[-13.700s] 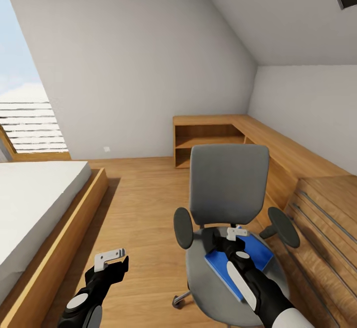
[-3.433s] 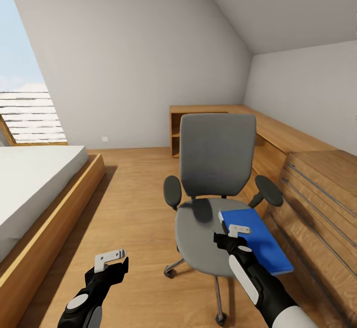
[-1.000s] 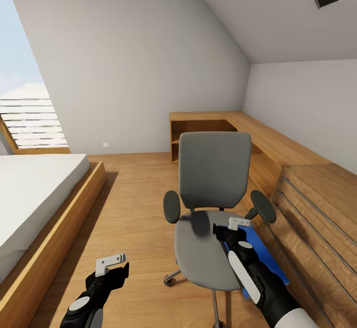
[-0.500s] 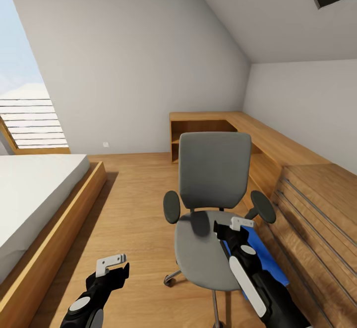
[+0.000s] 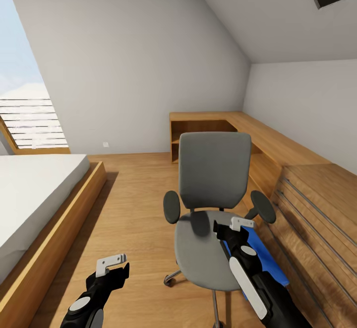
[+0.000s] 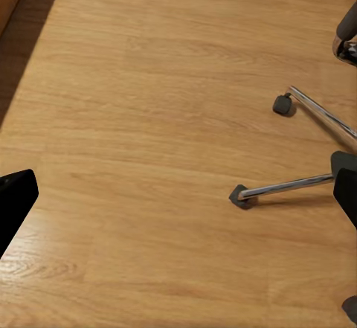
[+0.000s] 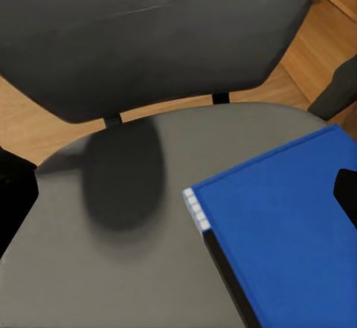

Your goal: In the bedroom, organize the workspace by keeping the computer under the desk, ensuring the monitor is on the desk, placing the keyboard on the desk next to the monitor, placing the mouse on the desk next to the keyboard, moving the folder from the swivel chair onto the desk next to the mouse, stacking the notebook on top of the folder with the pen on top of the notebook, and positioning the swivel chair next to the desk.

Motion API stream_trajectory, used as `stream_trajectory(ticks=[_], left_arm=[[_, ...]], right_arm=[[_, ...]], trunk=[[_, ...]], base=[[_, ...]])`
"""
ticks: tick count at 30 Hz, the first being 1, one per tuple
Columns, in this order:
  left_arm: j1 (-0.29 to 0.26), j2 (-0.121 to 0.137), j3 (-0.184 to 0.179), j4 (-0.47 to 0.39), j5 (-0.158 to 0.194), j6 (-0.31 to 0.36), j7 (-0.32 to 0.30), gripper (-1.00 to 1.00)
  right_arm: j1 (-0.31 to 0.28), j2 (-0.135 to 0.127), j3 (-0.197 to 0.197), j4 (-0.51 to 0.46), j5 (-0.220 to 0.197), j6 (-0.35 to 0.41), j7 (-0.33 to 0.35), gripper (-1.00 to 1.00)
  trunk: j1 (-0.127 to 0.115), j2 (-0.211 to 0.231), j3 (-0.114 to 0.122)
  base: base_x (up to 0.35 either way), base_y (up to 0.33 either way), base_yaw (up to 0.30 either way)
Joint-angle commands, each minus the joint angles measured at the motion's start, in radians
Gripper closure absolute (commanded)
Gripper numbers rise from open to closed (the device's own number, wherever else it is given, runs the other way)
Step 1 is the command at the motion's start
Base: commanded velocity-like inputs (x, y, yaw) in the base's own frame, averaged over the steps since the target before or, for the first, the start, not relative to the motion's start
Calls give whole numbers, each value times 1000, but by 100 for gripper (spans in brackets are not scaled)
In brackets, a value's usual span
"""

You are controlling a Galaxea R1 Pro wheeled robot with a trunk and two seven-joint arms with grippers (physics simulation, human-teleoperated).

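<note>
Attic bedroom: right arm hides much of the folder (image 5: 265,261) on the swivel chair (image 5: 210,229).

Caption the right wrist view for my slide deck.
Bright blue rectangular folder lying on the grey upholstered swivel chair's seat, below its backrest.

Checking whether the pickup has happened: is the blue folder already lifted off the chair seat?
No, in the right wrist view the folder lies flat on the grey swivel chair seat, with the right gripper open above it.
</note>
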Motion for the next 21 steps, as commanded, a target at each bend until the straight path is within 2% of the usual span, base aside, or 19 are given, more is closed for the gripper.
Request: stream_trajectory(ticks=[1,14,21], left_arm=[[0,0,-1,-1,11,3,9,-100],[0,0,-1,-2,11,0,8,-100],[-1,0,-1,-3,11,0,7,-100]], right_arm=[[-1,-1,3,-3,-7,3,-9,-100],[1,2,4,-15,-12,-4,-9,-100],[1,5,4,-16,-13,-6,-9,-100]], trunk=[[0,0,-1],[0,0,-1],[0,0,0]], base=[[0,0,0],[0,2,-2],[0,231,-146]])
